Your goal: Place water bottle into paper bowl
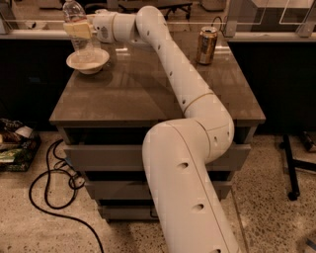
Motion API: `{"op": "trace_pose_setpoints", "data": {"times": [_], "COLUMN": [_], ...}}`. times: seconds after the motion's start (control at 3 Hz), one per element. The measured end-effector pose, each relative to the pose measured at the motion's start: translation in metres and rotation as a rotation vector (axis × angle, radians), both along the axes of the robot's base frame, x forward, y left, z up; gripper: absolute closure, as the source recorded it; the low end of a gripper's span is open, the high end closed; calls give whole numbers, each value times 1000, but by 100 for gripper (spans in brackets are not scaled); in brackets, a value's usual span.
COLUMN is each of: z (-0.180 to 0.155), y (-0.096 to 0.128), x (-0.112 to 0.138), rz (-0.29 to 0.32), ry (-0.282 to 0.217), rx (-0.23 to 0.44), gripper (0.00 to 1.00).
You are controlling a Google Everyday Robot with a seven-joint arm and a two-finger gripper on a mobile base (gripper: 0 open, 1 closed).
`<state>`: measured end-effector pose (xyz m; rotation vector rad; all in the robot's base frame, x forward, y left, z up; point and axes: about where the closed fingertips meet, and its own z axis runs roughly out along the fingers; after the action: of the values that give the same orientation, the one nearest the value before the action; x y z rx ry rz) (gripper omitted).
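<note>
Brown drawer cabinet point(138, 96) on speckled floor point(24, 234); black cable point(30, 190) lies left.

Blocked at the far-left corner by the two-finger gripper point(79, 30), clamped around the tall clear ribbed plastic water bottle point(74, 10), upright over the shallow cream-white paper bowl point(88, 62). Crossed mid-table by the white robot arm point(168, 64). Obstructed far right by an orange-brown drink can point(207, 45). Open across the bare brown tabletop point(113, 99), front left.
</note>
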<state>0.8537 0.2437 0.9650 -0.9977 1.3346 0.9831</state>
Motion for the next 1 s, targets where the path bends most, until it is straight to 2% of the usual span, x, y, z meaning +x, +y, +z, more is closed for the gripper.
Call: {"op": "trace_pose_setpoints", "data": {"times": [0.67, 1.0], "z": [-30, -41], "y": [2, -3], "x": [16, 20], "rz": [-126, -172], "ry": [59, 69], "rx": [-97, -108], "gripper": [100, 100]}}
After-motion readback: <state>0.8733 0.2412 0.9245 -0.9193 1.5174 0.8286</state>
